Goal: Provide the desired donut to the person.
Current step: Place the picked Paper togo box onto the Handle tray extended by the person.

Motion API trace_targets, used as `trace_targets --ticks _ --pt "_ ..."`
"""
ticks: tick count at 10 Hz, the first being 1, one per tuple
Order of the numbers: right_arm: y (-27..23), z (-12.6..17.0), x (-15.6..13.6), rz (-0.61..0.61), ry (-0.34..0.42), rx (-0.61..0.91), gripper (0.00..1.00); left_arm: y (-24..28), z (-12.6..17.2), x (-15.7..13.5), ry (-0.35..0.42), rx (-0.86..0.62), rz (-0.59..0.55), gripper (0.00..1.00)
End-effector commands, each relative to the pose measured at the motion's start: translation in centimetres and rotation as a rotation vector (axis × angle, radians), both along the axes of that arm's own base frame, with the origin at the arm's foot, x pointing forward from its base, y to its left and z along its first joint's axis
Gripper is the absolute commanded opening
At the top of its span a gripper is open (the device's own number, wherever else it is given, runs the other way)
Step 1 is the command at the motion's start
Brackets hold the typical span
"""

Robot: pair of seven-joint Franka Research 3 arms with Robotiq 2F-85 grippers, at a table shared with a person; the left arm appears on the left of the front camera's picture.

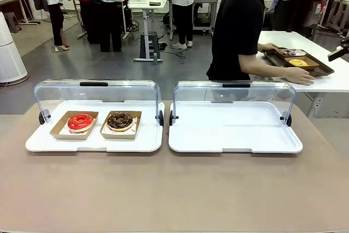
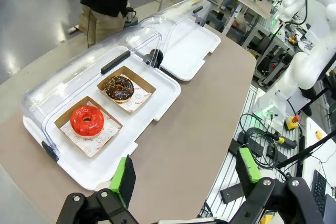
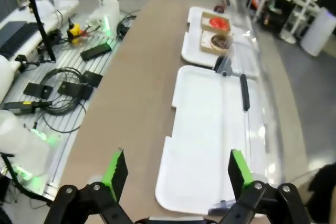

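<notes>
On the left of the brown matte table [image 1: 174, 189] lies a white plastic tray [image 1: 92, 143] with rounded corners, its clear domed lid [image 1: 98, 88] swung back on black hinges and topped by a black bar handle. Inside, two shallow square cardboard boats lined with printed paper sit side by side. The left one holds the red donut [image 1: 80, 121], a smooth ring with a glossy, even red glaze; just beside it to the right sits the chocolate donut [image 1: 120, 120], a dark ring with a rougher, bumpy topping. To the right, just apart from the first tray, lies a second white tray [image 1: 234, 132] of the same shape, its transparent lid [image 1: 234, 92] also tipped back. Beyond it, at the far right, the person [image 1: 237, 25] in a black short-sleeved T-shirt stands turned towards a white side table, one hand [image 1: 301, 76] resting by a dark tray [image 1: 323, 68] that carries another cardboard boat with something yellow in it. In the left wrist view the left gripper [image 2: 185, 174] hangs above the near table edge with its green-padded fingers spread wide and nothing between them, both donuts ahead of it. In the right wrist view the right gripper [image 3: 178, 169] likewise stands fully spread and empty over the near end of the second tray.
</notes>
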State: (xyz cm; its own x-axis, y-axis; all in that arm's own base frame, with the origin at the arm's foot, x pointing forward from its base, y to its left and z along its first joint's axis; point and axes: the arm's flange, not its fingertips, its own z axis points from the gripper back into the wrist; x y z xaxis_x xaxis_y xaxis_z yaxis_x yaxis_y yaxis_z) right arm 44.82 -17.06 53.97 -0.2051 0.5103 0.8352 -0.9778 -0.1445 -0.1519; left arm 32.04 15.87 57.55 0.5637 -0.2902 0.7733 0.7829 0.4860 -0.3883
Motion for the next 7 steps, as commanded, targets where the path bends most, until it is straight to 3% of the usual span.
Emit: trace_targets --ticks 1,4,7 --pt "-1.6 -0.3 1.7 0.002 0.012 0.066 1.0 0.1 -0.1 -0.1 -0.023 -0.007 -0.015 1.0" --pt "-2.1 -0.4 1.0 -0.045 0.04 0.059 1.0 0.1 -0.1 -0.1 -0.023 -0.007 -0.015 1.0" --pt "-1.0 0.4 0.2 -0.061 0.015 0.041 1.0 0.1 -0.1 -0.1 -0.023 -0.007 -0.015 1.0"
